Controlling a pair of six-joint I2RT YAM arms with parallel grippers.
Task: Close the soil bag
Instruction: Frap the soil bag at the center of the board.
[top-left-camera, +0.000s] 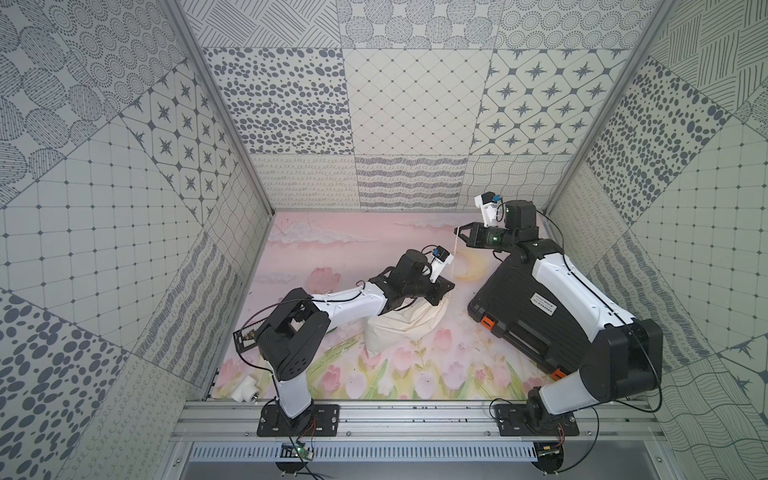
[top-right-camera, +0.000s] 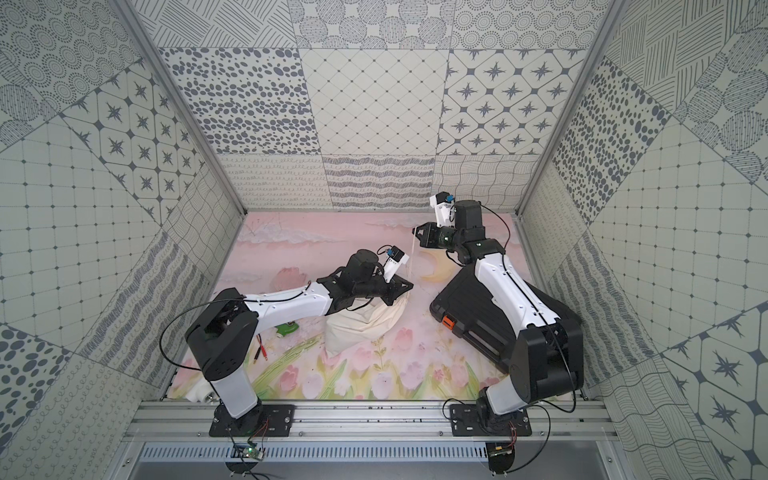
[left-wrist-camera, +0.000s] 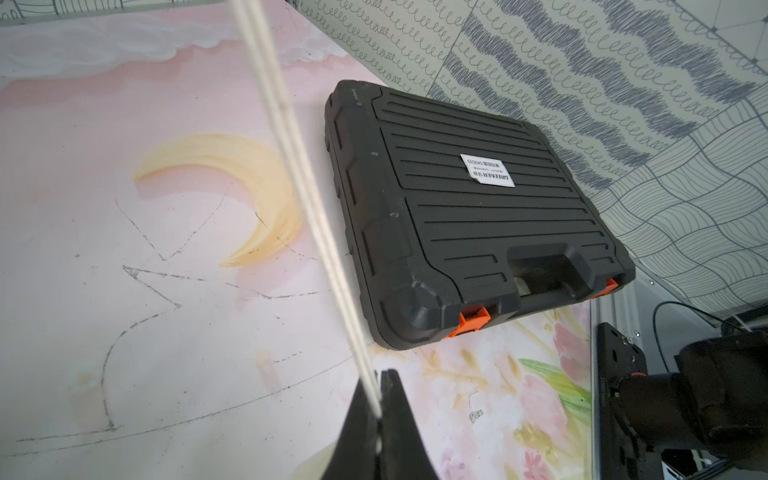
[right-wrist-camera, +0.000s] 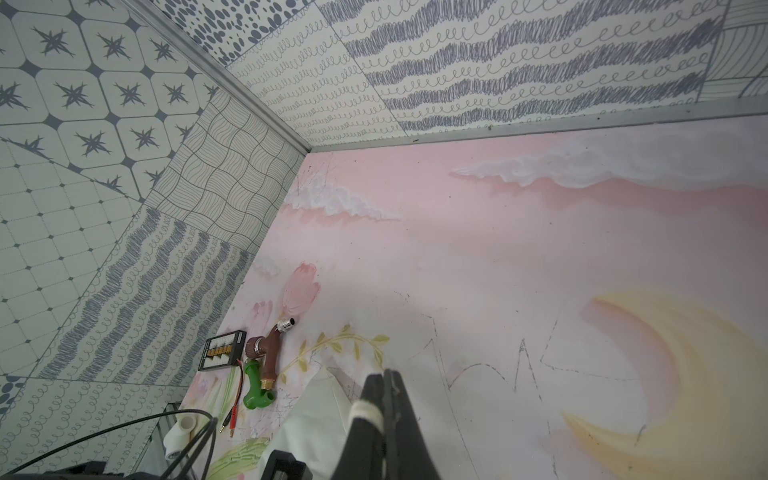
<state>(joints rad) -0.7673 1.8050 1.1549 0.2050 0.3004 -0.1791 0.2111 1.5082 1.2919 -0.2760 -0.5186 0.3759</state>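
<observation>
The soil bag (top-left-camera: 403, 328) (top-right-camera: 361, 324) is a cream cloth sack lying mid-table, its gathered neck tucked under my left gripper (top-left-camera: 452, 286) (top-right-camera: 411, 286). In the left wrist view the left gripper (left-wrist-camera: 380, 372) is shut on two strands of the thin white cord (left-wrist-camera: 299, 166). The cord (top-left-camera: 454, 257) (top-right-camera: 412, 257) runs taut from there up to my right gripper (top-left-camera: 458, 232) (top-right-camera: 415, 232), which is raised behind the bag. In the right wrist view the right gripper (right-wrist-camera: 384, 374) is shut on the cord (right-wrist-camera: 368, 409), which loops over one finger, with the bag's cloth (right-wrist-camera: 316, 424) below.
A black ribbed hard case (top-left-camera: 523, 307) (top-right-camera: 469, 299) (left-wrist-camera: 478, 216) with orange latches lies right of the bag, under the right arm. Near the left wall lie a green fitting (top-right-camera: 286, 329) (right-wrist-camera: 253, 390), a brown tap (right-wrist-camera: 270, 353), a small black board (top-left-camera: 247, 334) and a white fitting (top-left-camera: 243, 388).
</observation>
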